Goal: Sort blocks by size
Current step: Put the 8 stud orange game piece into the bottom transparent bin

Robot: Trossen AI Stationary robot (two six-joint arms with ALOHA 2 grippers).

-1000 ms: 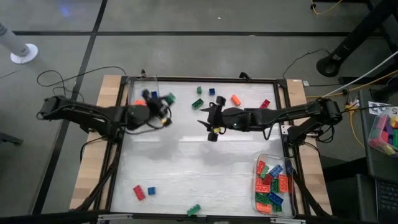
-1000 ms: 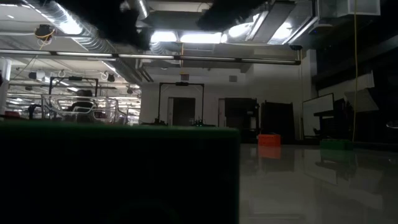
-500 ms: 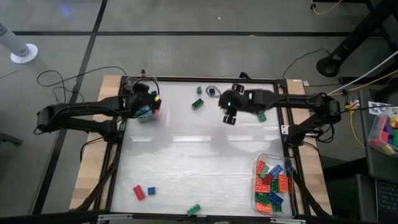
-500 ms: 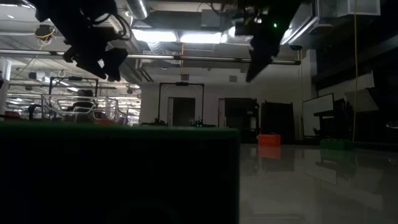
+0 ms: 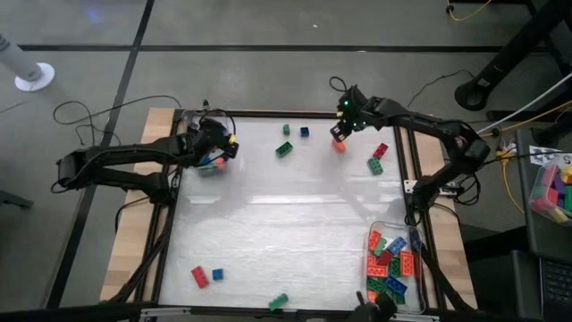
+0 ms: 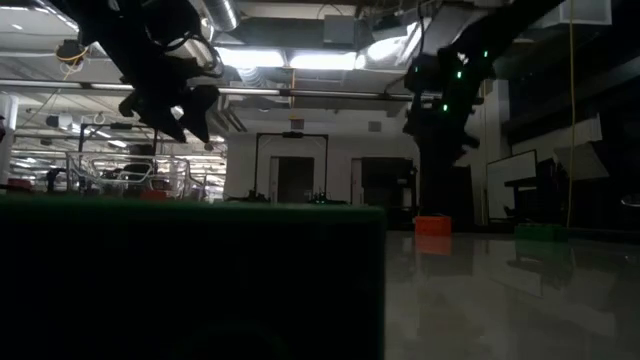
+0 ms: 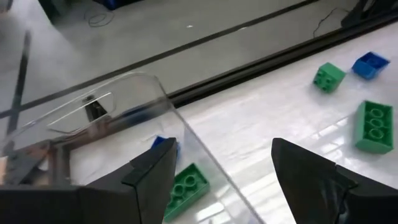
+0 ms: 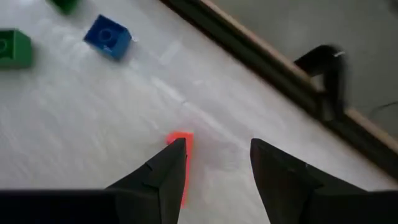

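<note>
Left gripper [image 7: 221, 165] wide open, empty — right gripper [image 8: 214, 165] apart above orange block [image 8: 181, 144].

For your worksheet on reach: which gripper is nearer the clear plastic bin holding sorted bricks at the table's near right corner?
Right. The right gripper hovers at the far edge; the left gripper is across the table from the clear plastic bin.

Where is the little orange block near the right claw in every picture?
High view: the small orange plastic block lies near the table's far edge, just below the right claw.
Low view: an orange block sits mid-right; I cannot tell if it is the same one.
Left wrist view: not in it.
Right wrist view: beside the claw's finger.
Shared landmark: the small blue square block.
</note>
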